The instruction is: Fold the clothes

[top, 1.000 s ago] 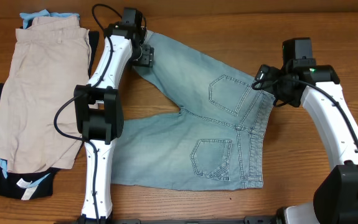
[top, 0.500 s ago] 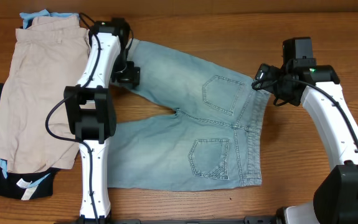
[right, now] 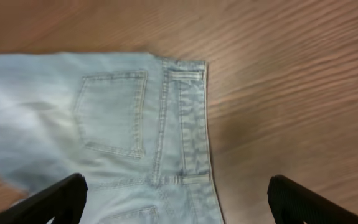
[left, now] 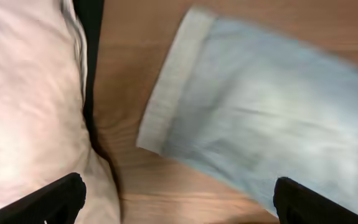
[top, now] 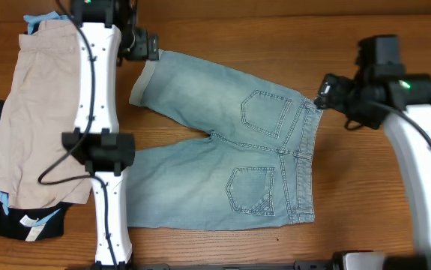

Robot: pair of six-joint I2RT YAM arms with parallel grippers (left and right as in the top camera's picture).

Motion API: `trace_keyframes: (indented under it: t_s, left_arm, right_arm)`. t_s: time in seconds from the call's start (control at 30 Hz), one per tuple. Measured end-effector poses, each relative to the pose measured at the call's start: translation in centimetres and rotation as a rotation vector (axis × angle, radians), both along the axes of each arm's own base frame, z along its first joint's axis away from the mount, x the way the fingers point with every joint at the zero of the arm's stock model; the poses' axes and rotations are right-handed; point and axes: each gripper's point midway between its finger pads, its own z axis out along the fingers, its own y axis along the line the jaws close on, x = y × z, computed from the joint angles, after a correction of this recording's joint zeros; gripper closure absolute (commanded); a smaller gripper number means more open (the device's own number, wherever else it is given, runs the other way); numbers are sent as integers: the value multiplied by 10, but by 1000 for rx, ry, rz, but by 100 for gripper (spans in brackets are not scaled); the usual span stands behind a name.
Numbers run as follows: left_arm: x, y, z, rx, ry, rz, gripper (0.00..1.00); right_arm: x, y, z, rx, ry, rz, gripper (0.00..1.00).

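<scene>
Denim shorts (top: 222, 161) likely soft, floppy, fairly heavy; pinch rolled cuff (top: 142, 82) or waistband (top: 305, 161). Left end effector (left: 180, 198), right end effector (right: 177, 198) wide, empty.

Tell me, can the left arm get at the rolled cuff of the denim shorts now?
Probably yes: the left tool hangs open close to the cuff, which lies flat and uncovered on the table.

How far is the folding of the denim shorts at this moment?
Not started: denim shorts lie spread flat, pockets up, no fold yet. In hand: nothing; left gripper is open near the upper leg's cuff, right gripper open above the waistband. Left: every fold.
</scene>
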Motion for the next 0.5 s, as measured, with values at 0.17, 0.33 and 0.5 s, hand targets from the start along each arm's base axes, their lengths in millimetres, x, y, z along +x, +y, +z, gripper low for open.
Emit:
trace_keyframes:
  t_s: [0.17, 0.33, 0.5]
  left_arm:
    - [-27, -25, 87, -50, -173, -62, 0]
    - [-91, -52, 123, -55, -155, -138, 0]
    - [-149, -53, 82, 53, 33, -33, 0]
  right_arm:
    - [-53, 0, 62, 39, -141, -31, 11]
    - [-107, -4, 81, 79, -214, -108, 9]
    - [-145, -7, 36, 101, -151, -182, 3]
